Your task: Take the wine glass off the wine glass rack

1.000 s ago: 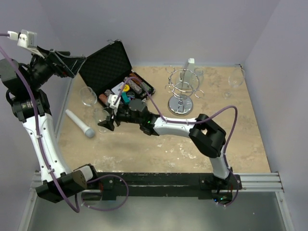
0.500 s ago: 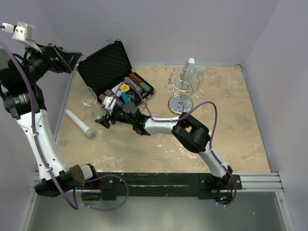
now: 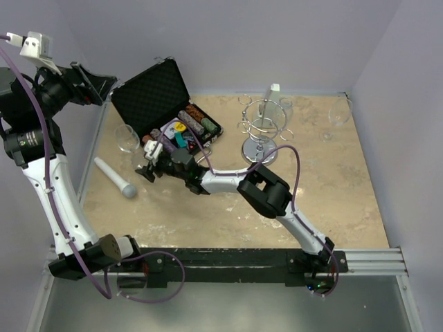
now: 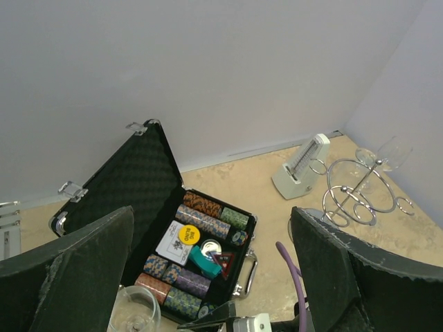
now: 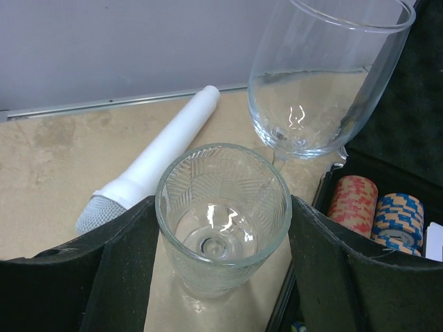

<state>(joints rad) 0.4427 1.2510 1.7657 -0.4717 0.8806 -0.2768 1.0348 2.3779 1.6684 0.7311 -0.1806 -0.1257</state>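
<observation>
Top view: left arm raised high at the far left, left hand (image 3: pixel 93 81) in the air above the surface (image 3: pixel 332 187), fingers spread, grasping nothing. Right arm stretched low across to the left; right hand (image 3: pixel 149 164) down by the near corner of the open black case (image 3: pixel 156 90). What sits between its fingers is too small to tell here. Wine glass rack (image 3: pixel 261 128) upright at far middle, right of the case, white metronome (image 3: pixel 273 97) just behind it. Cannot tell whether anything hangs in its loops. One clear wine glass (image 3: pixel 127 137) left of the case, another stemmed glass (image 3: pixel 338 114) in the far right corner. White microphone (image 3: pixel 115 178) lying near the left edge.

Left wrist view: fingers wide apart, nothing between them. Below: case with poker chips (image 4: pixel 201 204), metronome, rack.

Right wrist view: fingers set against both sides of a patterned glass (image 5: pixel 208 270), upright, mouth up, clamped. Clear wine glass just behind it, microphone to the left, case edge at right
</observation>
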